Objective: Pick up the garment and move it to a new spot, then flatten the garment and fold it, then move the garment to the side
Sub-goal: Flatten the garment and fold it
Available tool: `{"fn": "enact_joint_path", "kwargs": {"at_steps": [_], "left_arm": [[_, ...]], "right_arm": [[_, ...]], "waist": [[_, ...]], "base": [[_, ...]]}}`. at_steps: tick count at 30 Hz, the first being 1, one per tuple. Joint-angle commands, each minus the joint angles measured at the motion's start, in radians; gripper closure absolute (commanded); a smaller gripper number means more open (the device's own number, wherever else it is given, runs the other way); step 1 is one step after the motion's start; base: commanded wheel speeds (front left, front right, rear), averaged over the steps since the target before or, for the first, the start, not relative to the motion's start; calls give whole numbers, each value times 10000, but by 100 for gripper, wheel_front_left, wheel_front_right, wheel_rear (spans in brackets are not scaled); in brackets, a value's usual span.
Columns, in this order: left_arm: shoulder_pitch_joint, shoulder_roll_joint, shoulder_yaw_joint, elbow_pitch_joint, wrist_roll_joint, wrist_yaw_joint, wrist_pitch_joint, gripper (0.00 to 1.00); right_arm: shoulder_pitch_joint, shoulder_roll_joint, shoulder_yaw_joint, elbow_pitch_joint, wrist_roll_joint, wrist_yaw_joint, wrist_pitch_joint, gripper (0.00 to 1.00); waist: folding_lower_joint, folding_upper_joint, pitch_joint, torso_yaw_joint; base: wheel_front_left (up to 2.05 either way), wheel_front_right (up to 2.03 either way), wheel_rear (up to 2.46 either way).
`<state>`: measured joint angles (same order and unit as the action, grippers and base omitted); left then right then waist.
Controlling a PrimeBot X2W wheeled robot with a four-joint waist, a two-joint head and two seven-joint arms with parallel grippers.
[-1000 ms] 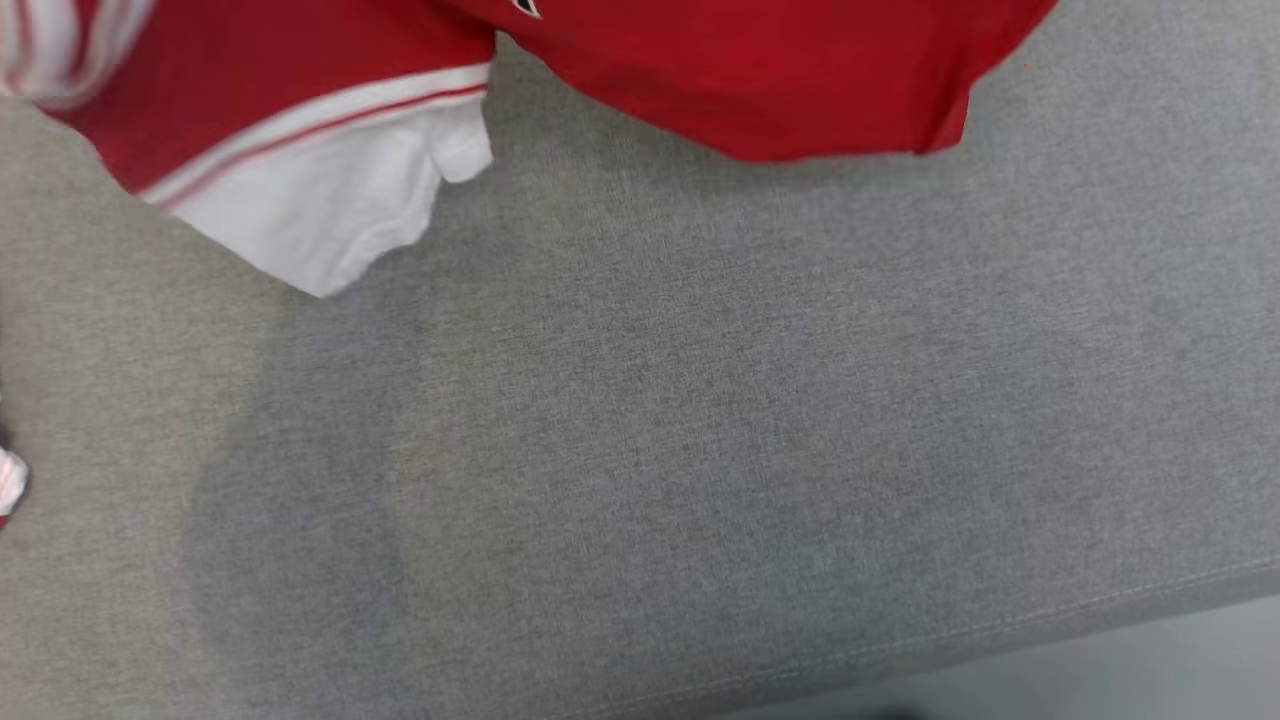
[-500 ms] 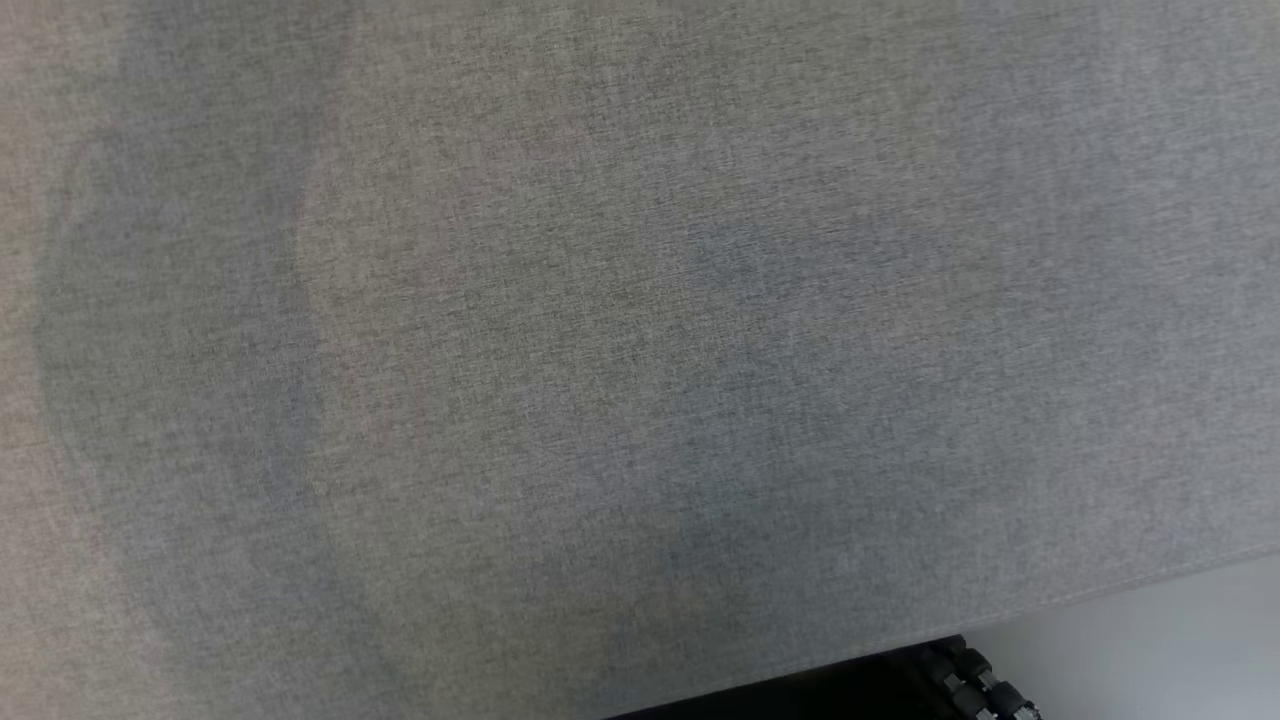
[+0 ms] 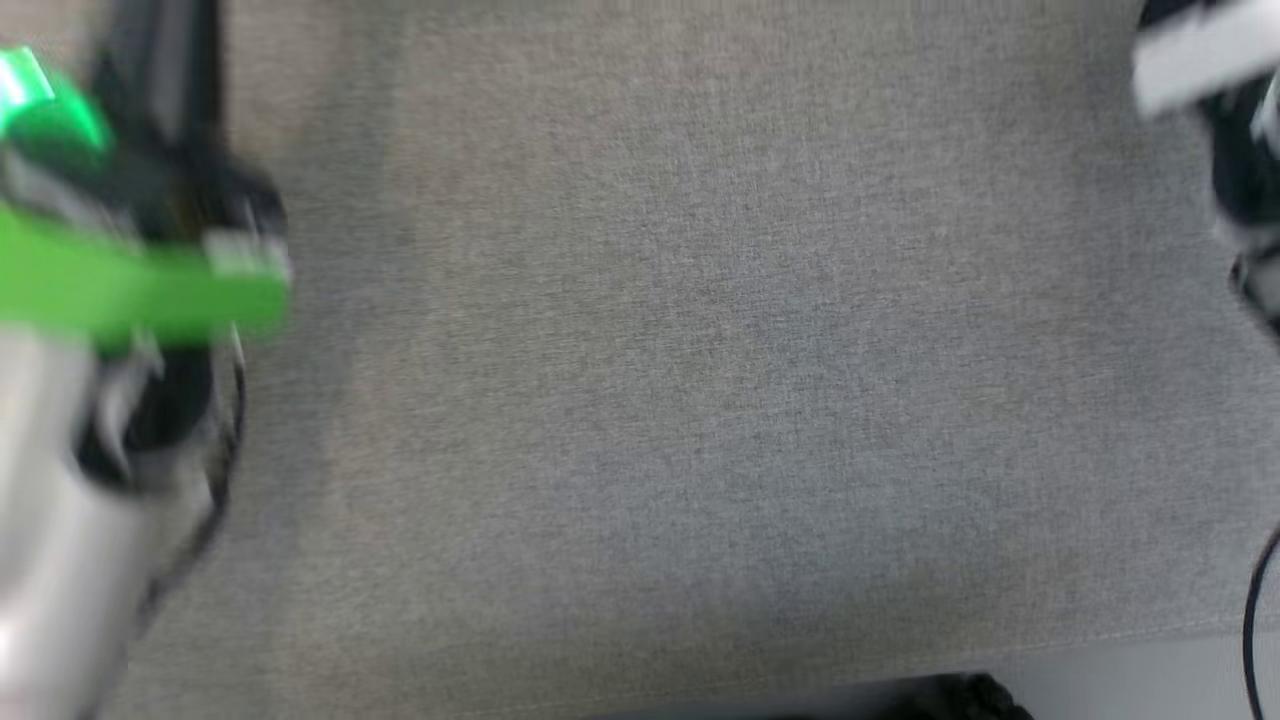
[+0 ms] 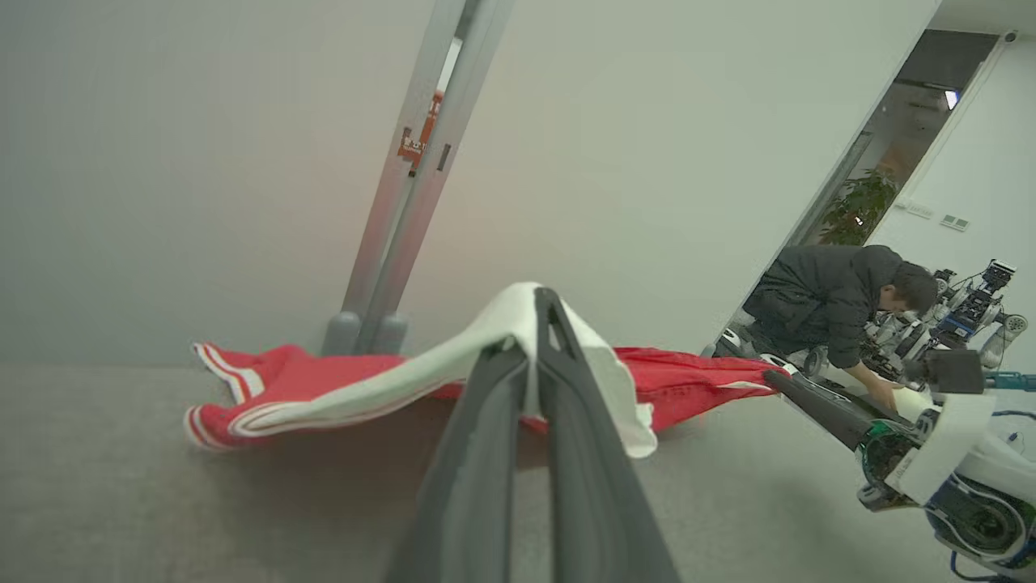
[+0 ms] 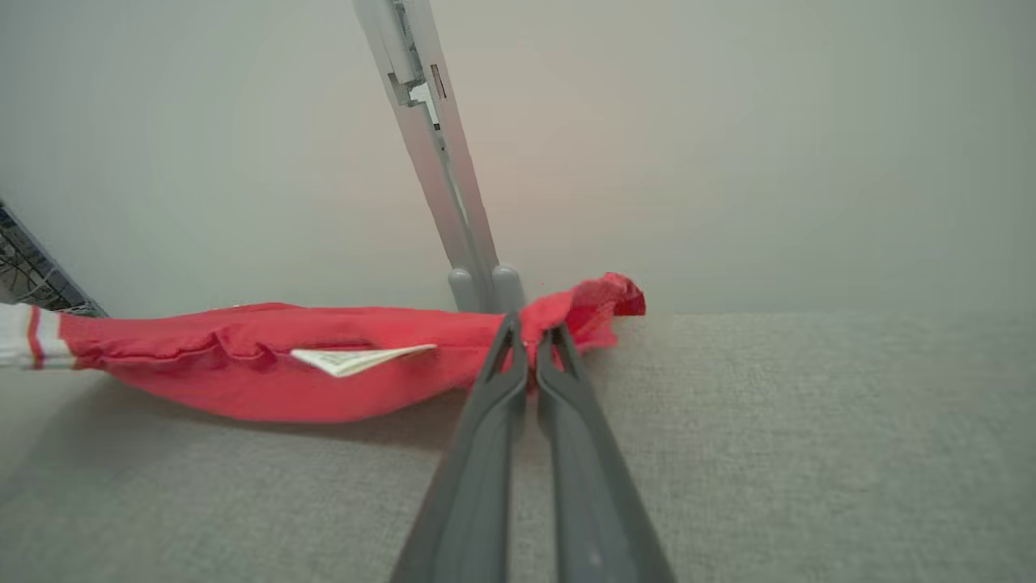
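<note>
Pinching garment [image 5: 243, 380]: my L gripper [image 4: 536, 324] clamping white hem [image 4: 453, 360], R gripper [image 5: 526, 340] clamping red edge [image 5: 587, 312], both at 12. Best, I reckon: tensioning evenly, lowering flat.

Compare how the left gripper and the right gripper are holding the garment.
The left gripper pinches a white part of the red garment; the right gripper pinches a red edge. White cloth drapes over the left gripper's tip, while red cloth bunches past the right gripper's tip. Both are shut on the garment, above the grey surface.
</note>
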<state>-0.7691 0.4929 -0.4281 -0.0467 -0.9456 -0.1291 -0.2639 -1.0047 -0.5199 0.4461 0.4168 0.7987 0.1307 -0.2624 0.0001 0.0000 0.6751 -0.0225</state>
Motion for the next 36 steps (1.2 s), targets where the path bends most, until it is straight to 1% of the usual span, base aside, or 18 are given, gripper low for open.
{"fn": "enact_joint_path", "kwargs": {"at_steps": [1,3,4,8,11,13,16,22,26,28,30,33,36], "left_arm": [[1034,197,-7,-339,62,-23,-4,100],[2597,188,21,-718,66,-6,-3,100],[3392,90,26,-896,-2,4,-4,100],[5541,-235,39,-1481,-141,73,-5,100],[6476,-451,-13,-1776,-161,189,-3,100],[6955,-526,7,-1967,-145,385,-5,100],[7560,-583,-4,-2292,-171,875,33,100],[8288,-587,-171,-2788,-371,1771,553,100],[8351,-603,-190,-3088,-499,2184,880,100],[8131,-562,-154,-2960,-432,2378,1031,100],[7802,-681,-122,-2762,-511,2512,1180,100],[7143,-906,-116,-2222,-675,2543,1420,100],[6206,-1217,-120,-1371,-787,2395,1608,100]], "right_arm": [[782,-160,-76,-225,201,2,-32,100],[1871,-292,-41,-472,437,2,-31,100],[2412,-348,-84,-574,566,3,-31,100],[4021,-500,-289,-929,1039,3,-33,100],[4971,-625,-409,-1174,1175,2,-32,100],[5545,-676,-523,-1420,1220,3,-32,100],[6386,-727,-606,-1768,1085,2,-32,100],[7569,-906,-860,-2311,915,3,-33,100],[8055,-1050,-920,-2539,999,2,-33,100],[8104,-1014,-879,-2479,1047,3,-33,100],[7954,-940,-844,-2338,1149,3,-33,100],[7654,-954,-677,-1922,1248,2,7,100],[7114,-896,-413,-1464,1401,2,175,100]], "waist": [[-1,0,-2040,153],[-1,0,-2544,144],[-1,0,-2810,146],[-1,0,-3548,150],[-1,0,-3947,186],[-1,0,-4162,199],[-1,0,-4373,123],[-1,0,-4673,-11],[-1,0,-4766,-76],[-1,0,-4765,-110],[-1,0,-4694,-104],[-1,0,-4471,-11],[-1,0,-4097,72]], "base": [[0,0,0],[0,0,0],[0,0,0],[0,0,0],[0,0,0],[0,0,0],[0,0,0],[0,0,0],[0,0,0],[0,0,0],[0,0,0],[0,0,0],[0,0,0]]}}
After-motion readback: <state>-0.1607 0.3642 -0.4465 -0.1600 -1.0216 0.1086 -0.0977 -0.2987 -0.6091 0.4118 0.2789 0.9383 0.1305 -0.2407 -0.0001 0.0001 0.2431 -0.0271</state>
